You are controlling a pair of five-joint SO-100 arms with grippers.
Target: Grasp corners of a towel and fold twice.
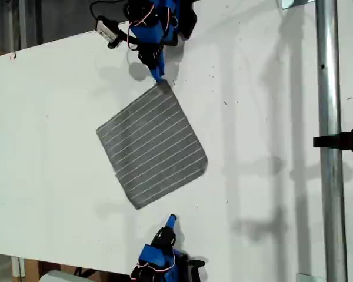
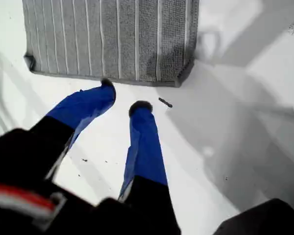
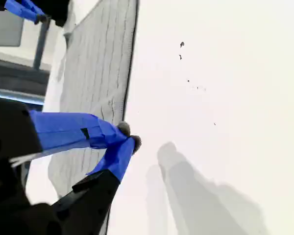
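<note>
a grey striped towel (image 1: 152, 147) lies flat on the white tabletop (image 1: 47, 117). my first gripper (image 2: 122, 97) is held short of an edge, jaws spread; my second gripper (image 3: 129, 136) seems pressed together at a corner (image 1: 163, 87). each corner is best pinched fully before lifting.

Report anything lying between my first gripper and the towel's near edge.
Nothing blocks it. My first gripper is open, just short of the towel, with only bare white table between them. A small dark speck lies off to one side.
</note>
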